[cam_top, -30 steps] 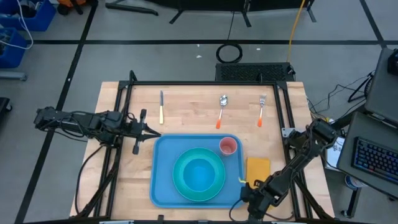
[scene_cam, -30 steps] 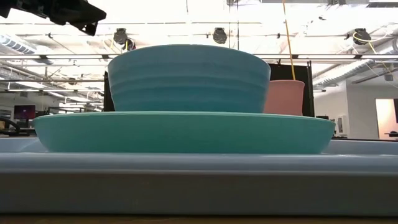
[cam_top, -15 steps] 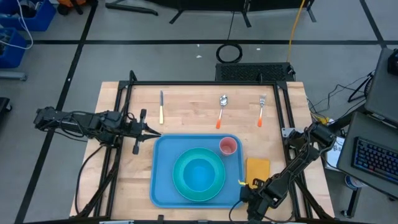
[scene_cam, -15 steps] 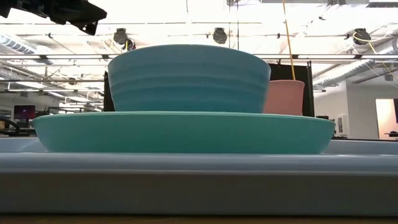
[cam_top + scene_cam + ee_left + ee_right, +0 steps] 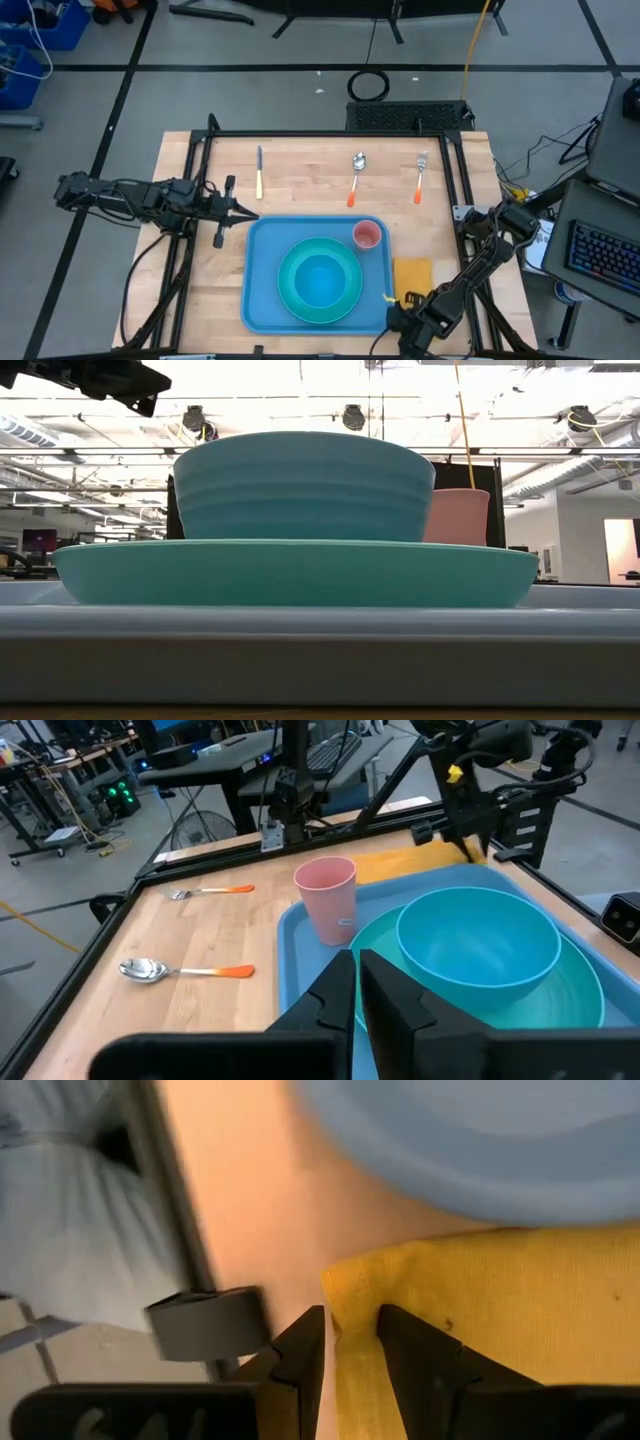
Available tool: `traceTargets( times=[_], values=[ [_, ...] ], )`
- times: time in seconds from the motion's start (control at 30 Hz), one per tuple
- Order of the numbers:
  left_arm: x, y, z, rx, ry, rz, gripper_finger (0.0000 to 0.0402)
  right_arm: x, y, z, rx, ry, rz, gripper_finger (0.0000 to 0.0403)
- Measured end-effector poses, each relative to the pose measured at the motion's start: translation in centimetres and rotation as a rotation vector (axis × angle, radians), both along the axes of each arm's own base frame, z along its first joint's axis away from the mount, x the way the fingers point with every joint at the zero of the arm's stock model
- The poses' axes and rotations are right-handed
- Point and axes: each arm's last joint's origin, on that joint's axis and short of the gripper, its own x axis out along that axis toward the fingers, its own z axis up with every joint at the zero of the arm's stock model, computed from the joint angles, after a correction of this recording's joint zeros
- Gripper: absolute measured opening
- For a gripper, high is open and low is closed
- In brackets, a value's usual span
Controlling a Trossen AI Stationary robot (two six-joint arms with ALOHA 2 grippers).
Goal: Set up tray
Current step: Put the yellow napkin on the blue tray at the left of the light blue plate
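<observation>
Currently the right gripper (image 5: pixel 350 1342) is part open at the yellow napkin's (image 5: pixel 413 273) corner beside the tray (image 5: pixel 262 300); next, position it; left gripper (image 5: pixel 357 982) together, idle

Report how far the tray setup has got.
Done: the turquoise plate, blue bowl and pink cup sit on the light-blue plastic tray. In hand: the right gripper reaches, part open, for a corner of the yellow-orange napkin beside the tray; the left gripper hovers shut at the tray's far-left corner. Left: knife, spoon and fork lie on the wooden table.
</observation>
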Motion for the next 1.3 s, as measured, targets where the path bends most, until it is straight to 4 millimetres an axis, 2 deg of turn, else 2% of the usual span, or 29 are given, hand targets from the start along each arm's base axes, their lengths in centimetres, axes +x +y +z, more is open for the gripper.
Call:
traceTargets(
  times=[0.13,0.3,0.43,0.57,0.7,0.8,0.9,1.17,1.3],
  values=[
    [0.0,0.0,-0.1,-0.001,0.008,0.001,0.0031,0.0,0.4,-1.4,0.001,0.028,0.025,0.0095],
    [0.0,0.0,-0.1,-0.001,0.008,0.001,0.0018,0.0,0.4,-2.1,-0.018,0.033,0.027,0.009],
    [0.0,0.0,-0.1,-0.001,0.008,0.001,0.0004,0.0,0.4,-2.1,-0.029,0.026,0.025,0.006],
    [0.0,0.0,-0.1,-0.003,0.008,0.001,0.0013,0.0,0.3,-2.1,-0.037,0.028,0.022,0.0011],
    [0.0,0.0,-0.1,-0.004,0.009,0.002,0.0028,0.1,0.2,-2.1,-0.024,0.05,0.022,0.0005],
    [0.0,0.0,-0.1,-0.004,0.008,0.002,0.003,0.2,0.1,-1.5,0.023,0.065,0.026,0.0003],
    [0.0,0.0,-0.1,-0.004,0.008,0.002,0.003,0.6,-0.1,0.0,0.053,0.009,0.01,0.0002],
    [0.0,0.0,-0.1,-0.005,0.009,0.002,0.003,0.7,-1.6,3.5,0.016,-0.136,-0.046,0.0001],
    [0.0,0.0,-0.1,-0.006,0.009,0.002,0.0031,0.7,-1.6,3.8,0.03,-0.14,-0.045,0.0001]
  ],
)
